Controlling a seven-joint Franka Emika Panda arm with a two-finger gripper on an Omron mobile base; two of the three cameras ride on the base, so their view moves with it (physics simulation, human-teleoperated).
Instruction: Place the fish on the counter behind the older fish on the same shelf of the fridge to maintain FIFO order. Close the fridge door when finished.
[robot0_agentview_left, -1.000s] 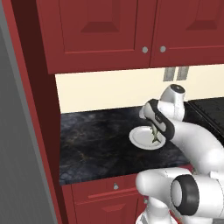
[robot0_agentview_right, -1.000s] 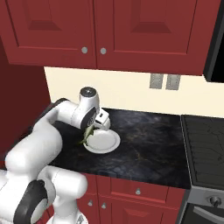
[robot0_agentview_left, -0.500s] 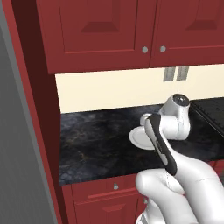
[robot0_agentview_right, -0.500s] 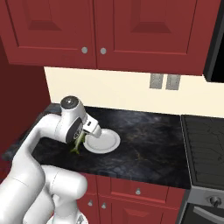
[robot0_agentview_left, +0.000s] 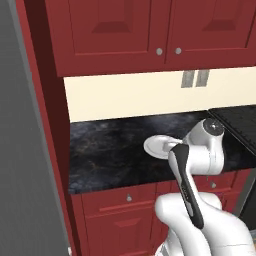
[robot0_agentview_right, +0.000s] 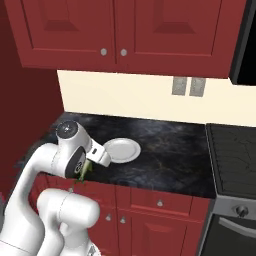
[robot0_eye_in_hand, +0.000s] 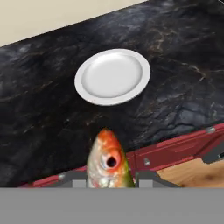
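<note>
Clearly the fish is light, slim and likely slippery; it sits clamped mid-body between the jaws, head pointing out ahead of them, lifted off the bench, with the bare white plate beyond.

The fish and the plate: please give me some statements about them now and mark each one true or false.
1. The fish lies on the plate. False: the gripper holds it, off the plate.
2. The plate has nothing on it. True.
3. The plate stands on the black counter. True.
4. The gripper is open with nothing in it. False: it is shut on the fish.
5. The upper cabinet doors are shut. True.
</note>
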